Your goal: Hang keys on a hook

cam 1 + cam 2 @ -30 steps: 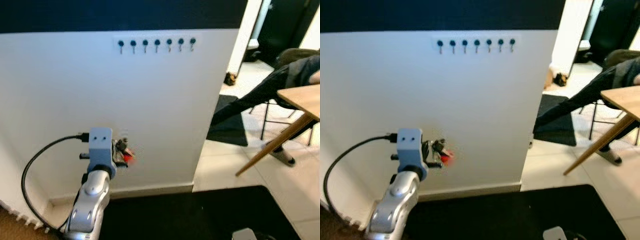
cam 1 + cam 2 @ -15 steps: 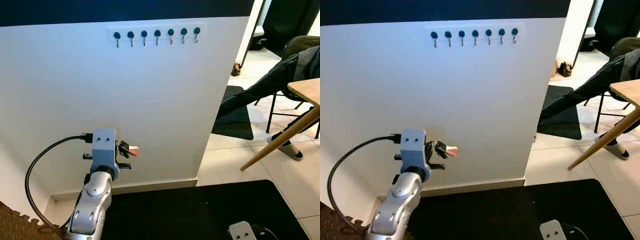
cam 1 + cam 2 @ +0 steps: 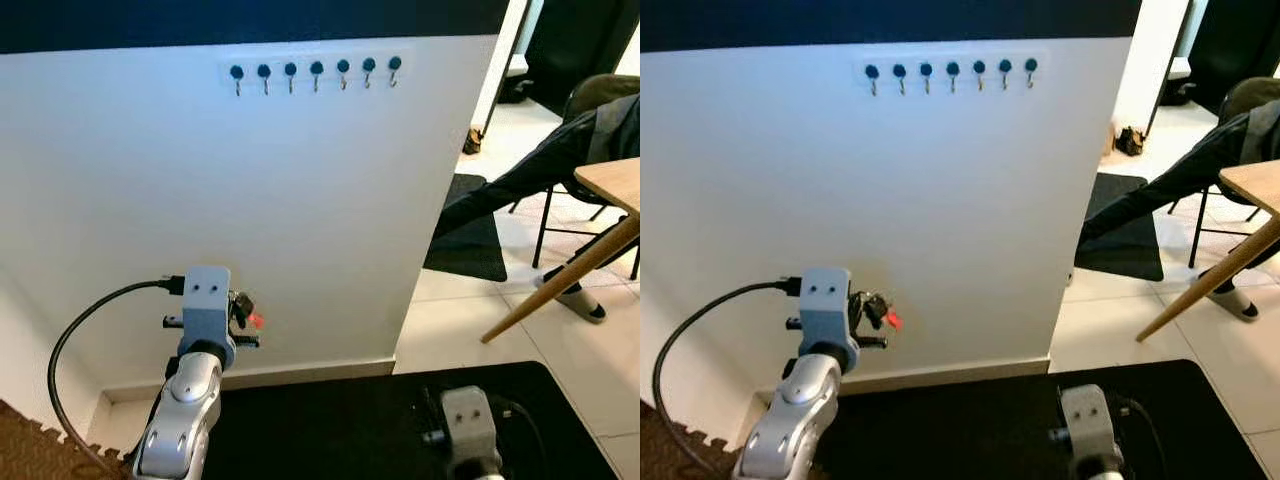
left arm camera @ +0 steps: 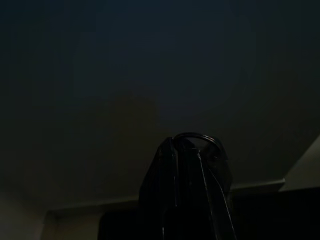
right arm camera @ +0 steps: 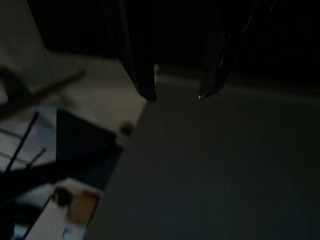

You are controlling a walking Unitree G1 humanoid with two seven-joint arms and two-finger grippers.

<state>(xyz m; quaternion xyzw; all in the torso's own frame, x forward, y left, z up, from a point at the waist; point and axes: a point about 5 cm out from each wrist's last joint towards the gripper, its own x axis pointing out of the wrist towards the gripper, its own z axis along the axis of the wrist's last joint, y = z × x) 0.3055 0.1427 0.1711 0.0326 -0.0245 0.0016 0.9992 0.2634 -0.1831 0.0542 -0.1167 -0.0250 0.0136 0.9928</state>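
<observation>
A row of several small dark hooks (image 3: 316,70) is fixed high on the white wall (image 3: 330,220). Well below them, close to the wall, my left gripper (image 3: 240,310) is shut on a bunch of keys (image 3: 250,318) with a red tag. In the dark left wrist view the two fingers (image 4: 170,175) are pressed together with the key ring (image 4: 196,139) at their tips. My right arm's wrist (image 3: 465,418) sits low over the black mat. In the right wrist view the right gripper (image 5: 177,92) is open, with nothing between its fingers.
A black mat (image 3: 330,420) lies along the wall's foot and a brown foam mat (image 3: 35,450) at the lower left. To the right, past the wall's corner, a person's leg (image 3: 520,180), a chair (image 3: 545,225) and a wooden table (image 3: 600,200) stand on the tiled floor.
My right arm has risen into view at the bottom. The left gripper with the keys stays low by the wall, and the red tag now hangs closer to the fingers. The camera shifted slightly.
</observation>
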